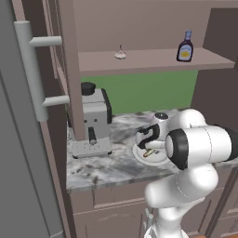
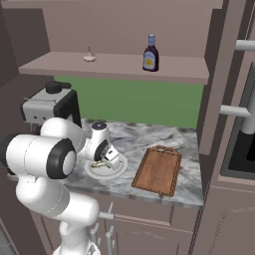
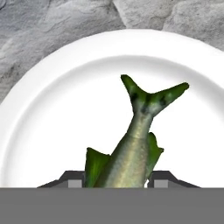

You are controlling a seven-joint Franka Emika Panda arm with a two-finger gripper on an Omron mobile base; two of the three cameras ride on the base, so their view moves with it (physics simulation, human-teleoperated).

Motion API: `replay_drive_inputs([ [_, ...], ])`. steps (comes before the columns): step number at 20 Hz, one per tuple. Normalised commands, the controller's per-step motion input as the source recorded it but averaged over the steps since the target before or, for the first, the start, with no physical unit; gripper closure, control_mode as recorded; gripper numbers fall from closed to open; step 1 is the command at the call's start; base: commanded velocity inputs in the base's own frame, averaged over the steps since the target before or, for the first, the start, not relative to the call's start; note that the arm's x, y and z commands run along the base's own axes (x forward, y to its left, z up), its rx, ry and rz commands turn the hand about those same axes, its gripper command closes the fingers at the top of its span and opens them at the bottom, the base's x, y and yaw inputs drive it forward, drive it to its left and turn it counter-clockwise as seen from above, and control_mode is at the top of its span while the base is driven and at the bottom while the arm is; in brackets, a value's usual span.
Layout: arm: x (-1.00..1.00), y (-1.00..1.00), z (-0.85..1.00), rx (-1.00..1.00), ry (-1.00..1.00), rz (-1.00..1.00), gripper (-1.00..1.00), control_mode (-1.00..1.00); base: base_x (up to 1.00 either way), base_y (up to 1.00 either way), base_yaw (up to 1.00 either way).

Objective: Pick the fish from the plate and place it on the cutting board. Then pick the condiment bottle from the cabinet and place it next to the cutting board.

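The slender greenish-yellow and silvery fish [image 3: 131,153] lies on the round white plate [image 3: 52,109], forked green tail pointing away from the camera, its front end cut off by the lower edge. The end effector [image 3: 117,179] is down at the plate, a fingertip on each side of the body; whether they grip it I cannot tell. The plate sits on the grey marbled tabletop [image 2: 139,142], just beside the reddish-brown wooden cutting board [image 2: 158,170].

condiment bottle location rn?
The condiment bottle stands upright on the cabinet's open shelf, right of the small pale garlic-shaped item, above the green wall and up behind the cutting board.
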Motion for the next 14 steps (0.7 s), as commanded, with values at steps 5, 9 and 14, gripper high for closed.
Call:
replay_drive_inputs([
  [5,0.0,-0.04,0.17,0.0,0.05,0.0,1.0,-1.0,0.0,0.0,0.0],
  [9,0.0,-0.13,0.29,0.0,0.05,0.0,1.0,-1.0,0.0,0.0,0.0],
  [14,0.0,-0.19,0.26,0.0,0.05,0.0,1.0,-1.0,0.0,0.0,0.0],
])
